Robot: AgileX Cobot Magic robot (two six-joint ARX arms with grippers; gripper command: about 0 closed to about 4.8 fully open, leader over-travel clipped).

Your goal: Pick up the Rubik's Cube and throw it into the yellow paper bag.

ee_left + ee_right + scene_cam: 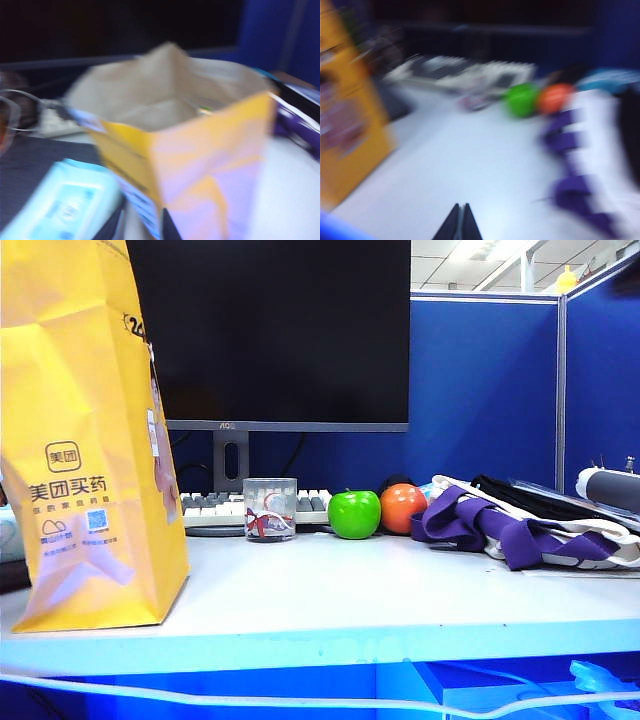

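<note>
Outside and below the open mouth of the tall yellow paper bag, the left gripper is seen, jaws slightly parted, seemingly empty. The right gripper is closed. The Rubik's Cube is seen nowhere, possibly inside.

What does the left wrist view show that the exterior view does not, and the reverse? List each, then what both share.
Only the left wrist view: the open mouth and brown inside of the yellow paper bag, a pale blue packet beside it, and the left gripper low at the bag's near corner, blurred.
Only the exterior view: a clear cup, the green apple and the orange ball.
Both: the bag, the monitor, the keyboard and purple-strapped cloth. The Rubik's Cube shows in neither.
</note>
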